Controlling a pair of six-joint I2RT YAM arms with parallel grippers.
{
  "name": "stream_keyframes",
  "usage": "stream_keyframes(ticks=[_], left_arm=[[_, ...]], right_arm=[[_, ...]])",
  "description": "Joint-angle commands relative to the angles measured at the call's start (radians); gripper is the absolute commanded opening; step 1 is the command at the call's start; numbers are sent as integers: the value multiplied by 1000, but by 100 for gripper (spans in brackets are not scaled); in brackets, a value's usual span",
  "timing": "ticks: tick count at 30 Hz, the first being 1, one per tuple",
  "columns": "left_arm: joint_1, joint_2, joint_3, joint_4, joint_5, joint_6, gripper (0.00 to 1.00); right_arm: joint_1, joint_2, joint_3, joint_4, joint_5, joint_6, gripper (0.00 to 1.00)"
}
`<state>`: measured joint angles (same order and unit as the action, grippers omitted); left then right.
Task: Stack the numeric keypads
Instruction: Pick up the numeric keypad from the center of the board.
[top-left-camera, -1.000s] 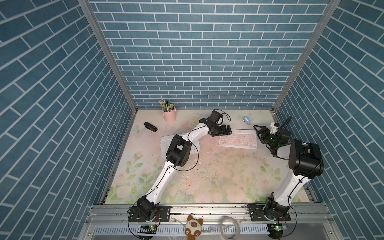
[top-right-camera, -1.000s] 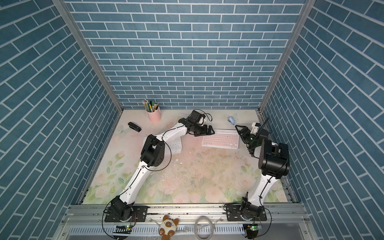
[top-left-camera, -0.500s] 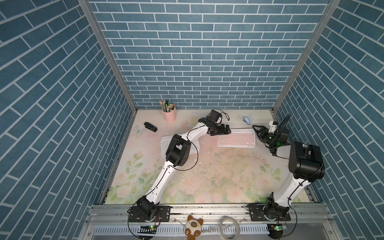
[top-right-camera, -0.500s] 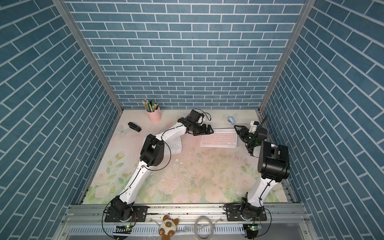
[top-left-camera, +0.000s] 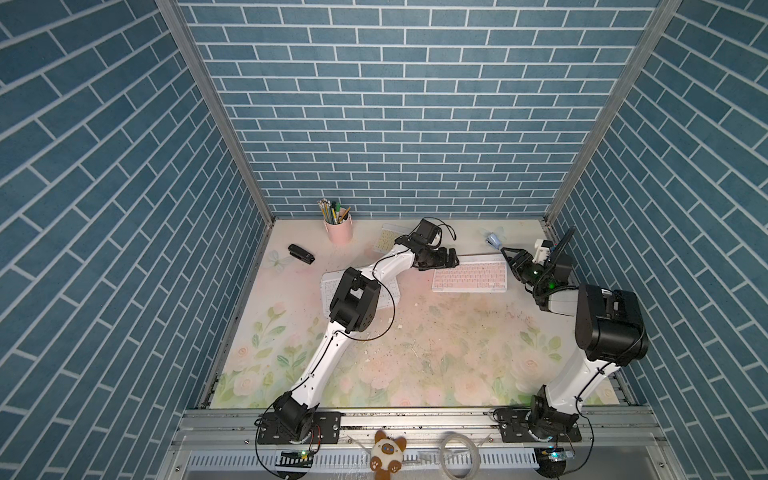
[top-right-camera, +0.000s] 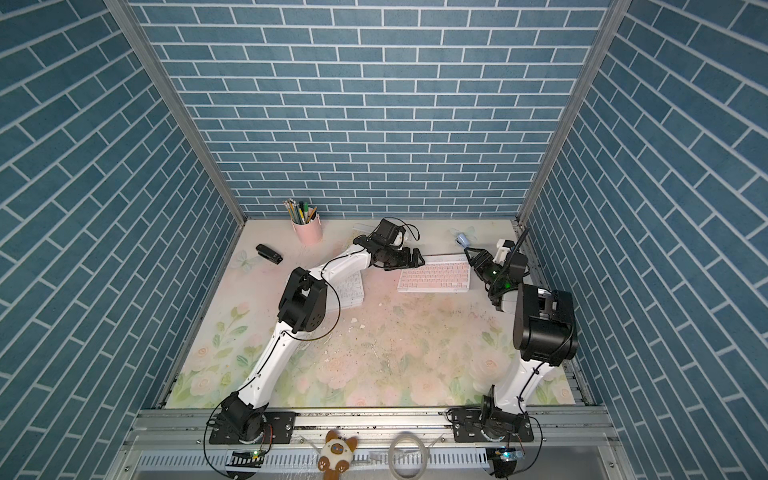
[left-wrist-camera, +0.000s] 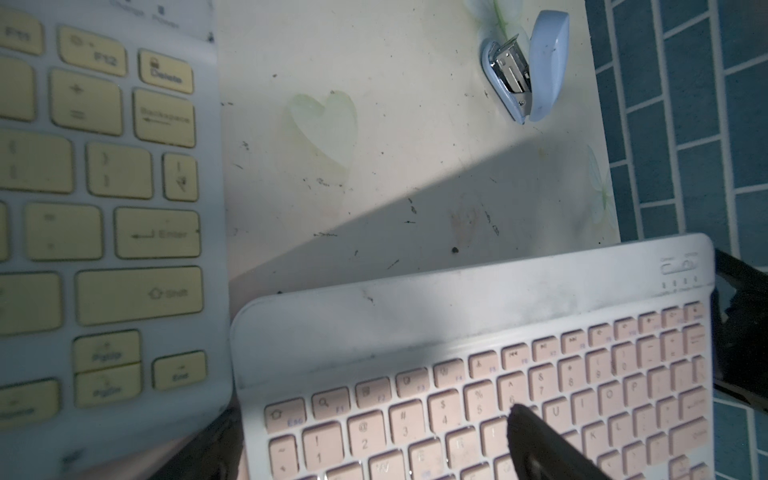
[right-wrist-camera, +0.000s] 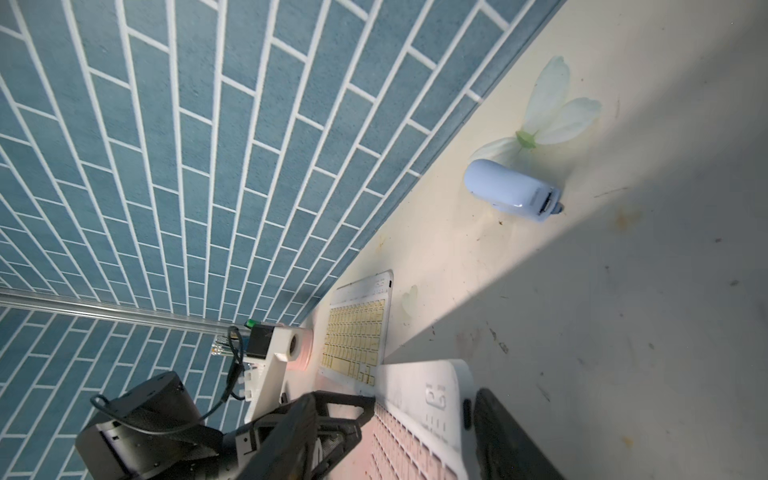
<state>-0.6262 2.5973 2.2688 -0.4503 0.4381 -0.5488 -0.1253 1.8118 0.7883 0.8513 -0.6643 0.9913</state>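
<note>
Pink keypad (top-left-camera: 469, 277) has its right end raised off the surface (top-left-camera: 436, 332), apart from the white keypad (top-left-camera: 330, 291) under the left arm and the yellow keypad (top-left-camera: 386, 239) by the back wall. Left gripper (top-left-camera: 446, 258) is at its left end with its jaws spread, one finger (left-wrist-camera: 540, 449) over the keys. Right gripper (top-left-camera: 513, 266) sits at the right end, a finger (right-wrist-camera: 503, 436) just beside the edge. Can't tell if it's pinching. I'd grip both ends evenly, lift level, and line up corners over the white one.
</note>
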Motion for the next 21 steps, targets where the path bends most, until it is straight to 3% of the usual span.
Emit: stream_keyframes(ticks=[1,9,14,18,21], left_arm=[[-33,26,-63,-15,65,-22,100],[-35,0,-119,37,72,-44,100],[-36,-10,-124,47,74,-46,99],[-37,-20,-136,51,77,-47,100],[-36,-26,-141,60,82,-52,100]], right_arm=[[81,19,-7,86,-58,171,61],[150,30,-8,190,58,300,63],[174,9,-3,125,105,284,61],[174,-46,-10,-7,125,205,50],[170,-108,-6,-164,152,127,30]])
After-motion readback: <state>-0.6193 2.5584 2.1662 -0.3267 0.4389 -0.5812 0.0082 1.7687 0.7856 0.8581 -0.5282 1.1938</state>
